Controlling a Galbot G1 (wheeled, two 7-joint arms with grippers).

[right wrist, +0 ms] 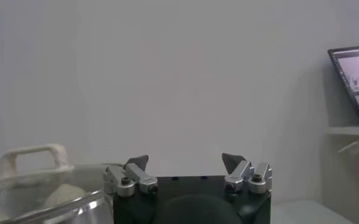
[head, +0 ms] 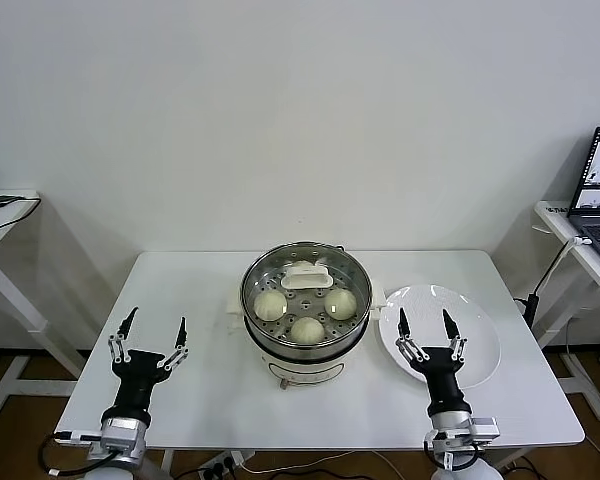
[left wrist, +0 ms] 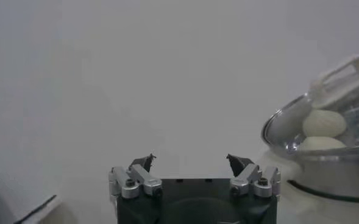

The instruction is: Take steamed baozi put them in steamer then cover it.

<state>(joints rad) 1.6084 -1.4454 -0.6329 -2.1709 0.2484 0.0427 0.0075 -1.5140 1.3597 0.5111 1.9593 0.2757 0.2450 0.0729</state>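
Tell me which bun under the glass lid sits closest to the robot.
The middle baozi, at the steamer's front edge. The other two visible ones sit farther back, one left, one right.

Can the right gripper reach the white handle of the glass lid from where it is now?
Probably yes. The right gripper is open and empty above the plate, beside the steamer. The handle sits on top of the cover with nothing over it.

Black grippers (head: pixel 149 334), silver screwed knuckles, dark jaws.
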